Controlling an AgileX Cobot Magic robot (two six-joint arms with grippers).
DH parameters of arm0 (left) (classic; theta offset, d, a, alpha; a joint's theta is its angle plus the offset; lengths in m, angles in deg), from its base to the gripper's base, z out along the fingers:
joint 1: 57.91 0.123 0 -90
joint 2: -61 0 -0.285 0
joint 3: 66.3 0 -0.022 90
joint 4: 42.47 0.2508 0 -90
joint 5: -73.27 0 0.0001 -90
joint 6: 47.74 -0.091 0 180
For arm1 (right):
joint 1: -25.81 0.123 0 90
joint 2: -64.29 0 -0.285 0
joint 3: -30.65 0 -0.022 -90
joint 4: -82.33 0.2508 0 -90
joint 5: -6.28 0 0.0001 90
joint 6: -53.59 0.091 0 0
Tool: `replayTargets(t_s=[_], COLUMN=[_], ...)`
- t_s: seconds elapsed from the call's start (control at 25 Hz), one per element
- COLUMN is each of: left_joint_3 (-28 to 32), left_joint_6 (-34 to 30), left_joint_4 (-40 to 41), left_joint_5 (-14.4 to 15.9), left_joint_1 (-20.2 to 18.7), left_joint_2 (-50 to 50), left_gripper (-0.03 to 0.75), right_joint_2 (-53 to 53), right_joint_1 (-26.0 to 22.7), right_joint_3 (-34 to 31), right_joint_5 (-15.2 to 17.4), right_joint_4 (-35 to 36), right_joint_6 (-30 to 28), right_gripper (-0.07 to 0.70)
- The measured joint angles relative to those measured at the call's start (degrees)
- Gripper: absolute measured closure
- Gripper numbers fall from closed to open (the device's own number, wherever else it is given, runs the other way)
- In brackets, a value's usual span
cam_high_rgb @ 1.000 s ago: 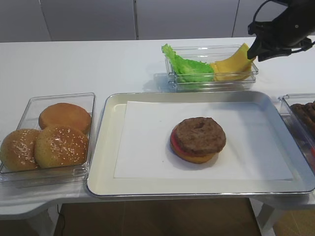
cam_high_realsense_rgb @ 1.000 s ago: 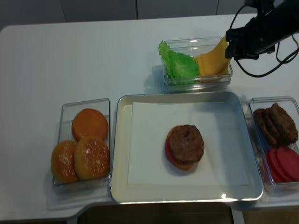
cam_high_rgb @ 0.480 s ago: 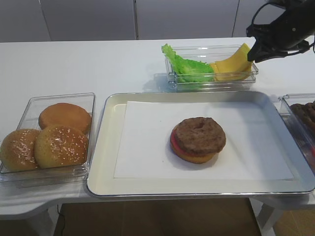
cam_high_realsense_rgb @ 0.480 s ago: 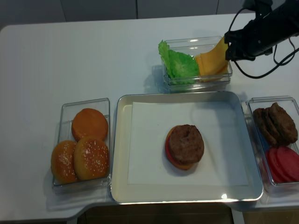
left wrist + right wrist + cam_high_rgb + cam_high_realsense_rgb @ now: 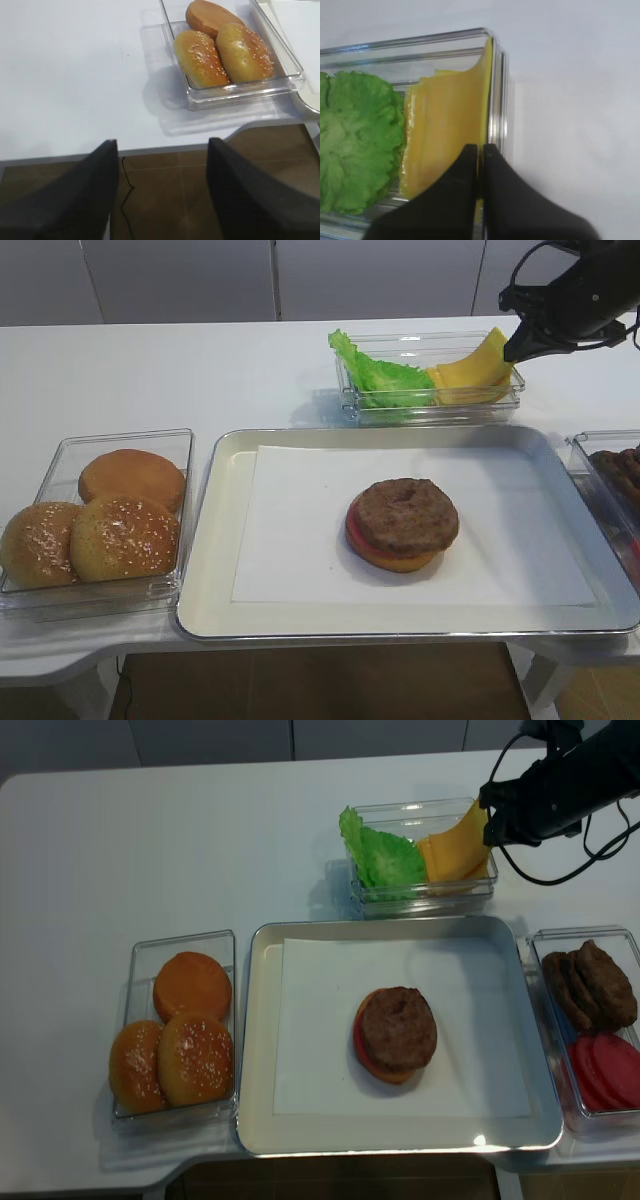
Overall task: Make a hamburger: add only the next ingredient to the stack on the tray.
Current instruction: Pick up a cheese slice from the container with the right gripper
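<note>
**Right gripper pinches the cheese edge**

We see our right gripper (image 5: 480, 172) closed on the raised edge of the cheese slice (image 5: 447, 130), its jaws pressed together with the yellow sheet between them. The slice still sits in its clear container (image 5: 420, 890), the lettuce leaf (image 5: 355, 140) just beside. Nearer us, the stack (image 5: 395, 1033) rests on the tray (image 5: 262, 1050). Our left gripper (image 5: 162, 195) hangs partly open near 3 buns (image 5: 222, 50).

Right end effector (image 5: 480, 155) clamped; left (image 5: 160, 190) partly open.
</note>
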Motion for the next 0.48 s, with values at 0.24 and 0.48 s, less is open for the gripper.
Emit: replayTargets(t_s=[0.24,0.48], left_joint_3=[0.0,0.0], left_joint_6=[0.0,0.0], left_joint_4=[0.0,0.0], left_joint_5=[0.0,0.0], left_joint_1=[0.0,0.0], left_joint_2=[0.0,0.0], left_gripper=[0.299,0.299], right_joint_2=[0.0,0.0], right_joint_1=[0.0,0.0], right_joint_3=[0.0,0.0], right_joint_5=[0.0,0.2], right_joint_4=[0.0,0.1], right_joint_6=[-0.8,-1.5], right_gripper=[0.62,0.62])
